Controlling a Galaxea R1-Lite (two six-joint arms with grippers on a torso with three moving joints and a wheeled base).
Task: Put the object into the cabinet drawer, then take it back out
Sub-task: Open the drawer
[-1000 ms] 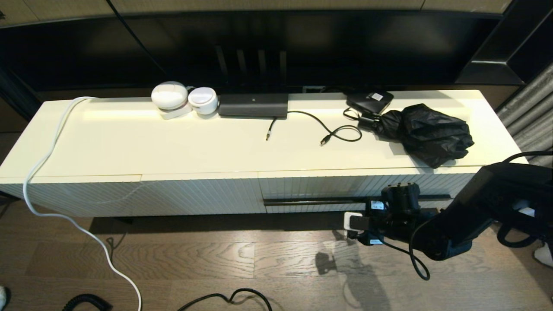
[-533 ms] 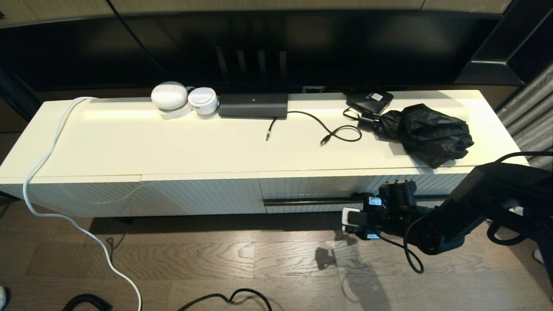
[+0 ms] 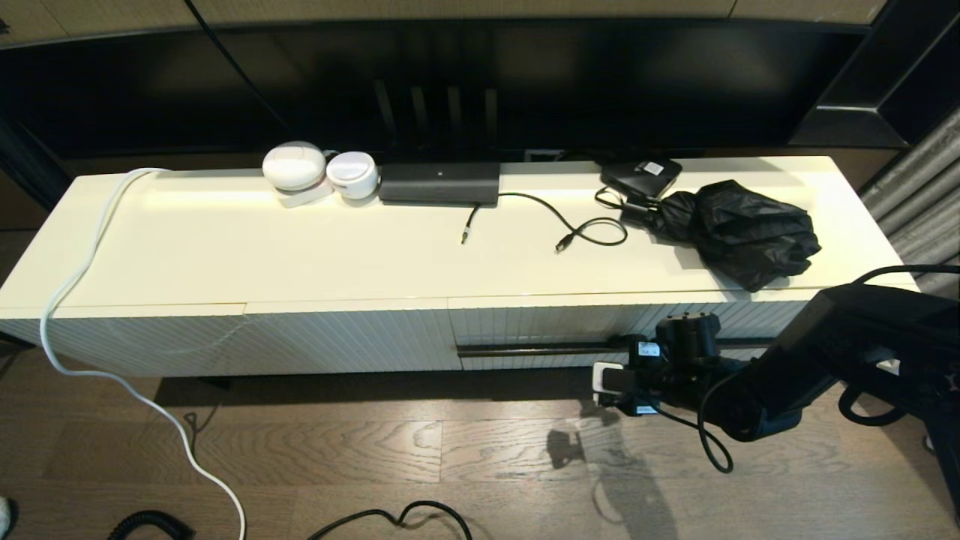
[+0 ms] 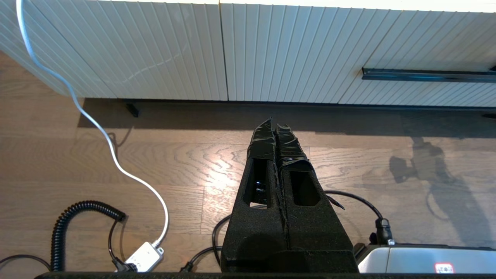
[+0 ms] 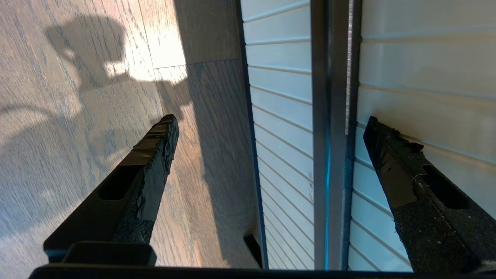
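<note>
Right gripper (image 5: 267, 128) fingers spread wide, straddling the cabinet drawer (image 5: 283, 116) handle (image 5: 329, 116), grasping nothing.

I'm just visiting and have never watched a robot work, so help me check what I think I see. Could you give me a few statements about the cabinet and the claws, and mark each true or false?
1. The cabinet drawer is shut. True.
2. The right claw is open, one finger on each side of the black bar handle. True.
3. The right claw is carrying the crumpled black object. False: it lies on the cabinet top, and the claw holds nothing.
4. The left claw is open wide. False: it is shut, over the floor.
5. A white cable hangs over the cabinet's left end. True.
</note>
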